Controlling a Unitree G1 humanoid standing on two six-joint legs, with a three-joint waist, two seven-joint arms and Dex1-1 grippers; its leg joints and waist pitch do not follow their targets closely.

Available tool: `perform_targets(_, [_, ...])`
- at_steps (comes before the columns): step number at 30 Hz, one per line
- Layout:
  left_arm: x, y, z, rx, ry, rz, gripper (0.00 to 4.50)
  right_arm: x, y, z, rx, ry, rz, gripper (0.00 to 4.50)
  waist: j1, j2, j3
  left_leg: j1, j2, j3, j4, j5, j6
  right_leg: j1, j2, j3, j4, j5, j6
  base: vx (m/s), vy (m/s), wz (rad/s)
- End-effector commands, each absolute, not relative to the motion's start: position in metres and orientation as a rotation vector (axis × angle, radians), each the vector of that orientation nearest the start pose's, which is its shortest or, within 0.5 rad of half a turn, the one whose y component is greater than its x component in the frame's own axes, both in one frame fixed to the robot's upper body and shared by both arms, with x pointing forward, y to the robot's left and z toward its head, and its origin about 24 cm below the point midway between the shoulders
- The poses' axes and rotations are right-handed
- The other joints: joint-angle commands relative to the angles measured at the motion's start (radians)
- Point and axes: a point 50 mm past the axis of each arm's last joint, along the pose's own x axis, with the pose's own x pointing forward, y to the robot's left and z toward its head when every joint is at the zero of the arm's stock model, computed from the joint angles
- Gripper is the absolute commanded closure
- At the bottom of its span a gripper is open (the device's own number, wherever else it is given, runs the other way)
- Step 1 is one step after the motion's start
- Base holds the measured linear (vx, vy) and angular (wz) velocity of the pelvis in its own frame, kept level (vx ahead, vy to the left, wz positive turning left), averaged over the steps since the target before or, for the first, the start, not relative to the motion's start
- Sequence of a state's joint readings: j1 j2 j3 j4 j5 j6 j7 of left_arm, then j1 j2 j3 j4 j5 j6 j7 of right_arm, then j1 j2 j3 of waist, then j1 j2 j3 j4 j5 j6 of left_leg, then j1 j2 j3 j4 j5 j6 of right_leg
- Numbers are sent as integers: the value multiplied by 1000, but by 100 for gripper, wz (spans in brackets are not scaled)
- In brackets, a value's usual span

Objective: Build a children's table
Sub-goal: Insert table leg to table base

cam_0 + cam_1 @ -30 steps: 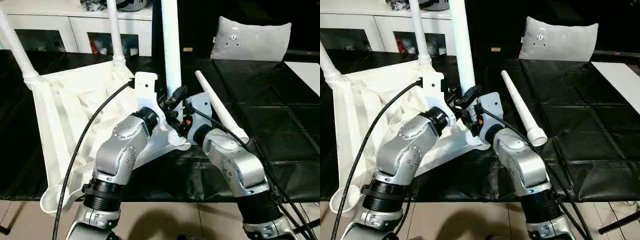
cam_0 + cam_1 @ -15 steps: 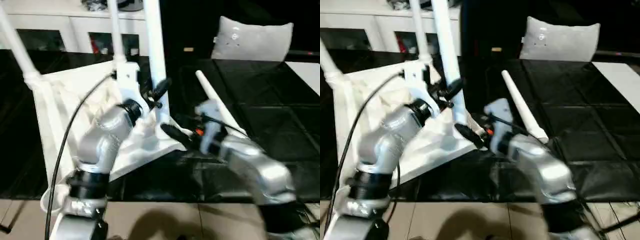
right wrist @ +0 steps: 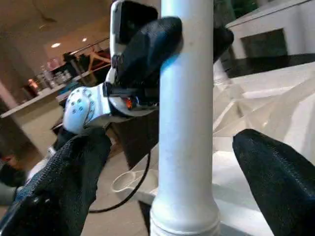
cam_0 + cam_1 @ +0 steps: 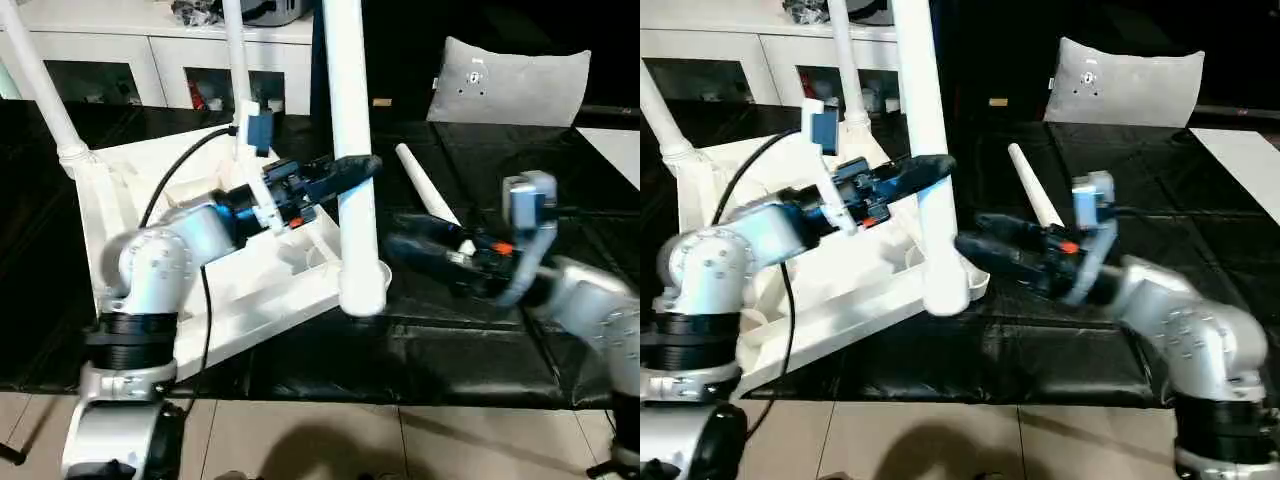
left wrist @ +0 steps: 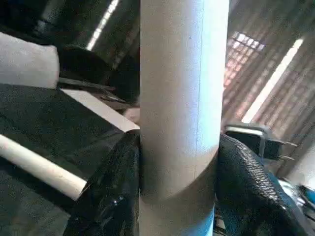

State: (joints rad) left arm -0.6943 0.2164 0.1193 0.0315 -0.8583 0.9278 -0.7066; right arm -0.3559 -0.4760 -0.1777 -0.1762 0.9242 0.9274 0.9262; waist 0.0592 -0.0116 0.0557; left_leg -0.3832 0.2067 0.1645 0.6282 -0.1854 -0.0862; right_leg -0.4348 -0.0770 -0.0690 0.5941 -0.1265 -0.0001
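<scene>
The children's table lies upside down and tilted, its white ribbed top (image 4: 250, 290) resting on the black mat. Two legs stand up at its far corners (image 4: 45, 95) (image 4: 237, 60). A third, thick leg (image 4: 345, 90) is held in the air, out of the near corner socket (image 4: 362, 292). My left gripper (image 4: 355, 165) is shut on this leg at mid-height, one black finger on each side (image 5: 106, 191). My right gripper (image 4: 400, 248) hangs open just right of the leg's base, fingers (image 3: 69, 172) spread wide and not touching it. A loose fourth leg (image 4: 425, 190) lies on the mat behind it.
A grey-white cushion (image 4: 515, 85) leans at the back right. A white cabinet (image 4: 150, 55) runs along the back left. Black mat (image 4: 570, 210) covers the work area, with a white panel (image 4: 620, 140) at the far right. Tiled floor (image 4: 330, 440) borders the near side.
My right gripper has opened wide and moved up, facing the lower part of the near leg. My left gripper stays clamped on that leg, its arm swung out to the left.
</scene>
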Motion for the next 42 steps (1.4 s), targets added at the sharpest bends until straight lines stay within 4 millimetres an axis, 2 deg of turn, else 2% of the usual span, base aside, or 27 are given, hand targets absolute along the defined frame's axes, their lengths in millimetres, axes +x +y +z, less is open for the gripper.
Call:
perform_targets(1, [308, 95, 208, -539, 66, -1302, 266, 262, -168, 163, 468, 171, 1277, 0, 4, -9, -77, 10, -1, 8, -71, -190, 30, 65, -35, 18, -83, -460, -102, 0, 0, 0])
perform_targets(4, [304, 94, 212, -520, 73, -1360, 266, 260, -164, 164, 448, 214, 1329, 0, 5, -10, -76, 10, -2, 8, -70, -193, 28, 65, -37, 17, -83, -484, -95, 0, 0, 0])
perform_targets(5, [303, 94, 212, -514, 74, -1375, 266, 261, -162, 163, 442, 223, 1330, 0, 5, -7, -76, 9, -3, 8, -70, -192, 27, 64, -36, 17, -85, -492, -92, 0, 0, 0])
perform_targets(8, [299, 92, 213, -501, 72, -1429, 266, 266, -160, 159, 413, 240, 1307, 0, 2, -8, -75, 9, -3, 7, -70, -197, 19, 62, -36, 15, -88, -518, -76, 0, 0, 0])
perform_targets(11, [294, 89, 214, -478, 75, -1479, 266, 270, -159, 157, 392, 252, 1300, 0, 2, -9, -76, 8, -1, 7, -71, -197, 13, 62, -38, 16, -86, -511, -82, 0, 0, 0])
perform_targets(17, [285, 82, 212, -416, 74, -1581, 266, 266, -151, 158, 348, 277, 1425, 0, 3, -9, -75, 8, 2, 7, -72, -200, 19, 64, -37, 19, -82, -484, -93, 0, 0, 0])
perform_targets(18, [285, 82, 212, -414, 74, -1583, 266, 265, -151, 157, 348, 278, 1429, 0, 3, -12, -75, 7, 1, 8, -72, -197, 20, 64, -38, 20, -82, -489, -91, 0, 0, 0])
perform_targets(21, [282, 78, 211, -380, 86, -1625, 266, 264, -149, 155, 329, 304, 1497, 0, 2, -11, -73, 8, 2, 7, -72, -211, 19, 64, -37, 18, -85, -519, -78, 0, 0, 0])
perform_targets(22, [282, 77, 211, -378, 87, -1630, 266, 264, -149, 155, 327, 307, 1505, 0, 1, -19, -74, 6, 1, 8, -71, -207, 21, 64, -38, 19, -87, -521, -75, 0, 0, 0])
perform_targets(24, [280, 75, 211, -374, 87, -1651, 266, 263, -147, 154, 318, 321, 1544, 0, 2, -15, -73, 7, 1, 7, -70, -205, 21, 63, -39, 18, -87, -530, -75, 0, 0, 0])
perform_targets(26, [279, 72, 211, -366, 86, -1665, 266, 263, -145, 153, 306, 333, 1568, 0, 1, -21, -73, 5, 1, 8, -69, -202, 23, 63, -39, 18, -87, -537, -73, 0, 0, 0])
perform_targets(27, [279, 72, 211, -365, 86, -1667, 266, 263, -145, 153, 305, 334, 1570, 0, 2, -20, -73, 5, 1, 7, -69, -201, 22, 64, -40, 18, -86, -538, -73, 0, 0, 0])
perform_targets(29, [279, 71, 211, -361, 85, -1672, 266, 263, -144, 152, 300, 338, 1579, 28, 0, -20, -73, 6, 2, 7, -70, -199, 23, 62, -39, 19, -85, -533, -76, 0, 0, 0])
perform_targets(33, [279, 68, 210, -347, 81, -1684, 266, 263, -141, 150, 292, 346, 1609, 55, 1, -21, -73, 6, 3, 7, -69, -197, 25, 61, -39, 19, -85, -533, -74, 0, 0, 0])
perform_targets(34, [279, 67, 210, -344, 80, -1684, 266, 263, -140, 149, 292, 348, 1615, 79, 1, -21, -73, 6, 3, 7, -69, -196, 26, 62, -38, 19, -85, -529, -74, 0, 0, 0])
perform_targets(37, [279, 66, 209, -335, 77, -1683, 266, 262, -138, 148, 291, 353, 1630, 88, 1, -21, -74, 7, 4, 8, -69, -195, 26, 61, -39, 20, -85, -528, -76, 0, 0, 0])
perform_targets(41, [281, 65, 209, -330, 65, -1667, 266, 261, -136, 144, 277, 364, 1633, 136, 1, -22, -73, 6, 3, 7, -69, -200, 24, 61, -39, 19, -86, -539, -70, 0, 0, 0])
perform_targets(42, [282, 65, 210, -334, 60, -1661, 266, 261, -136, 144, 277, 364, 1634, 136, 0, -22, -72, 4, 2, 7, -69, -200, 23, 62, -39, 18, -87, -543, -68, 0, 0, 0])
